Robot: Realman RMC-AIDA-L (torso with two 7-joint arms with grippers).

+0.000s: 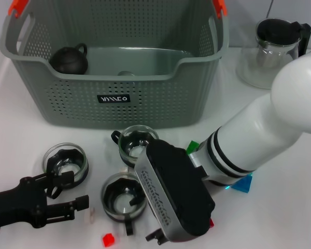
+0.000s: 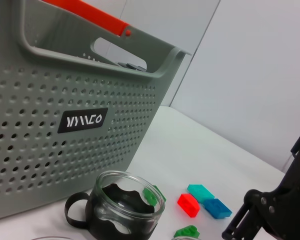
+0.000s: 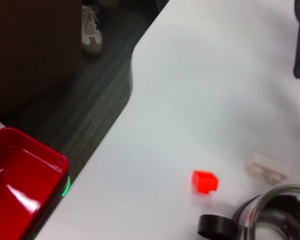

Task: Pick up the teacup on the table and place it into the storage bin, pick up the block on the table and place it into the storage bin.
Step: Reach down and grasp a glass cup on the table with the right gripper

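Grey-green perforated plastic storage bin fills the upper left of the head view, with a dark round teapot inside. Three clear glass teacups with black inserts stand on the white table below it. A small red block lies at the bottom edge, near the black right gripper; that gripper's fingers are partly apart. Lower left, the left gripper is apart beside a cup, holding nothing.

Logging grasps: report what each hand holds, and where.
Left hand, open by a teacup, holds nothing. Right hand, partly open by a teacup, holds nothing.
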